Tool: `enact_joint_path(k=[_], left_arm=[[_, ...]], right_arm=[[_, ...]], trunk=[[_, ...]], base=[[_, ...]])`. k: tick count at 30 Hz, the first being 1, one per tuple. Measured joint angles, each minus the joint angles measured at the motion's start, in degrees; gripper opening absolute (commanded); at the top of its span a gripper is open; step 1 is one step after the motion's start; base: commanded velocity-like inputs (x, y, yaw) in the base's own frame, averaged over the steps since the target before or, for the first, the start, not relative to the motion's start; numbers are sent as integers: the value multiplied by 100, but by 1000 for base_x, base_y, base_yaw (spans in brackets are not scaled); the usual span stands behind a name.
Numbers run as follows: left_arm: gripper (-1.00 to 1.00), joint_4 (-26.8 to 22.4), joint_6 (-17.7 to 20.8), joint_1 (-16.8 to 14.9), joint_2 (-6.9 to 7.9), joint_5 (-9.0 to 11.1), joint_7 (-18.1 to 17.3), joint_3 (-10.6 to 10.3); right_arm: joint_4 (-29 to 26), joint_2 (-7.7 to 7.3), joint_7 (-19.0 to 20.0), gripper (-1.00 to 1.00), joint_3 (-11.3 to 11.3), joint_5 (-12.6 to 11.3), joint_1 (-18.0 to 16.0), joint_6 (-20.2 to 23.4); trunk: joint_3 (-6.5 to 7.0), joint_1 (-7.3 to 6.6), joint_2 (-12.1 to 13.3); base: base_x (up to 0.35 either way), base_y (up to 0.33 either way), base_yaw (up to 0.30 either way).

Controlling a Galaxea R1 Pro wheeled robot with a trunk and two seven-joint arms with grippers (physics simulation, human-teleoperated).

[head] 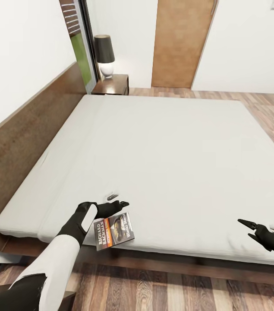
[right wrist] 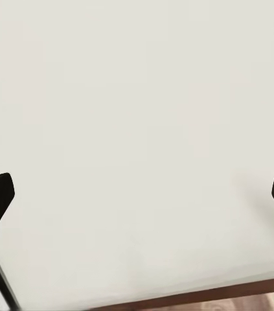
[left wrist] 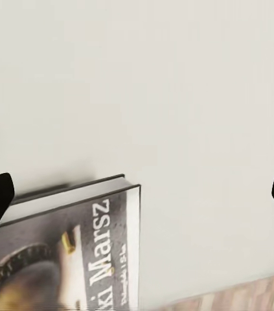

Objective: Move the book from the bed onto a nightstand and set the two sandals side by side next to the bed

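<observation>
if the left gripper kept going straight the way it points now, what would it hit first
Most likely the bed. The left gripper hangs open over the mattress beside the book, which sits just off its line. Exact height above the mattress is unclear.

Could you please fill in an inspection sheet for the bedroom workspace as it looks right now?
Surface: bed, pale mattress, dark wooden frame and headboard.
Job's things: book lies flat on the mattress near its near edge; sandals: nothing seen; nightstand stands at the far end of the headboard.
Clutter: lamp on the nightstand.
Grippers: left gripper open, above the mattress just beyond the book, holding nothing; right gripper open, empty, over the mattress near its near edge.
Cables: nothing seen.
Surroundings: white walls, wooden door, wood-plank floor, window beside the nightstand.
</observation>
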Motion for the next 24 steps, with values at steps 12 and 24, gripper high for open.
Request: enact_joint_path(k=[12, 24], left_arm=[[100, 96, -91, -97, -48, -90, 96, -97], [100, 484, -475, -116, -45, -491, 482, -485]], right_arm=[[98, -27, -70, 100, -21, 99, -97, -106], [485, -10, -61, 100, -16, 219, -185, -497]], trunk=[[162, -198, 361], [161, -198, 361]], base=[[0, 0, 0], [0, 0, 0]])
